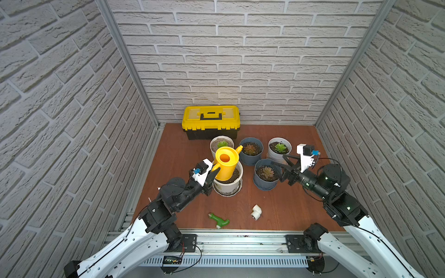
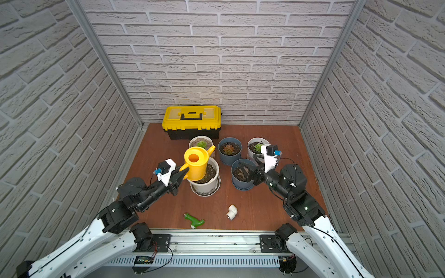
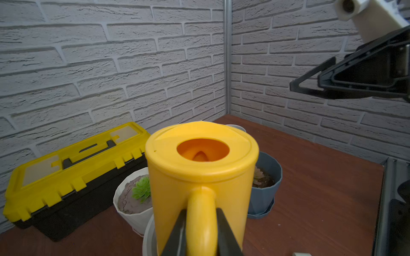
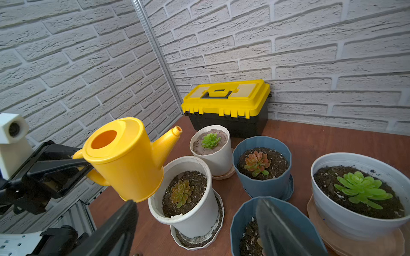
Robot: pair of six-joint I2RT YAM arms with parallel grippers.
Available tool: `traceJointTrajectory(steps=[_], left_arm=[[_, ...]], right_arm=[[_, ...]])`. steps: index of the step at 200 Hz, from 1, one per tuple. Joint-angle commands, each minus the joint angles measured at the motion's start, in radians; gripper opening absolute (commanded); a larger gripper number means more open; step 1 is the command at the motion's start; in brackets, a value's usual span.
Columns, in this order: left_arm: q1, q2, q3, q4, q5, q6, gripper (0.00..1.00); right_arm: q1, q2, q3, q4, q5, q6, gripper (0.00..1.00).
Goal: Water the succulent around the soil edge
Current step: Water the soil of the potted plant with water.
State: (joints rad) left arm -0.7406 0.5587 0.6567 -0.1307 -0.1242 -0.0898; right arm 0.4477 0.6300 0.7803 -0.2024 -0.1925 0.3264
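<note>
**Watering Can Held Over Potted Succulent**

One yellow watering can (image 1: 226,166) hangs above the table (image 1: 178,154), its handle pinched tight between the fingers of the left gripper (image 1: 215,173). The can sits just beyond that gripper, nearly upright. Its base is over the near rim of the front white pot (image 4: 193,219), and its spout angles upward toward the back wall. The succulent (image 4: 182,192) in that pot is a brownish-green rosette in dark soil, just below and beside the can's base. It shows in the right wrist view but is hidden behind the can in both top views.

Five potted plants stand clustered mid-table. Besides the front white pot there are a back white pot (image 1: 213,144), a back blue pot (image 1: 250,158), a front blue pot (image 1: 263,184) and one pale grey pot (image 4: 355,228). The right gripper (image 1: 278,160), jaws spread wide and holding nothing, hovers over the front blue pot, well apart from the can.

One yellow-and-black toolbox (image 1: 211,120) stands closed against the back wall. Two loose pipe pieces, one green fitting (image 1: 219,219) and one white fitting (image 1: 256,211), lie near the table's front edge.
</note>
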Motion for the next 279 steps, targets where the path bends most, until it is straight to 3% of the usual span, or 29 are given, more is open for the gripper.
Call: traceJointTrajectory(steps=[1, 20, 32, 61, 81, 126, 161, 211, 279], left_arm=[[0.004, -0.034, 0.069, -0.161, -0.103, -0.028, 0.00], [0.004, -0.048, 0.105, -0.260, -0.148, -0.029, 0.00], [0.004, -0.047, 0.124, -0.308, -0.186, -0.026, 0.00], [0.017, 0.014, 0.181, -0.390, -0.233, -0.011, 0.00], [0.075, 0.082, 0.237, -0.431, -0.233, -0.005, 0.00], [0.314, 0.246, 0.379, -0.490, -0.010, -0.017, 0.00], [0.428, 0.345, 0.451, -0.535, 0.109, 0.019, 0.00], [0.525, 0.466, 0.511, -0.501, 0.239, 0.044, 0.00], [0.549, 0.610, 0.585, -0.504, 0.264, 0.096, 0.00]], right_arm=[[-0.005, -0.026, -0.078, 0.092, -0.034, -0.037, 0.90], [-0.006, -0.057, -0.132, 0.146, -0.043, -0.039, 0.92], [-0.005, -0.067, -0.156, 0.172, -0.069, -0.038, 1.00], [-0.006, -0.054, -0.186, 0.217, -0.114, -0.031, 1.00], [-0.006, -0.039, -0.196, 0.225, -0.120, -0.029, 1.00], [-0.006, -0.029, -0.203, 0.230, -0.124, -0.027, 1.00], [-0.006, -0.025, -0.207, 0.229, -0.112, -0.027, 1.00], [-0.006, -0.004, -0.208, 0.234, -0.107, -0.024, 1.00], [-0.006, -0.003, -0.202, 0.216, -0.099, -0.024, 1.00]])
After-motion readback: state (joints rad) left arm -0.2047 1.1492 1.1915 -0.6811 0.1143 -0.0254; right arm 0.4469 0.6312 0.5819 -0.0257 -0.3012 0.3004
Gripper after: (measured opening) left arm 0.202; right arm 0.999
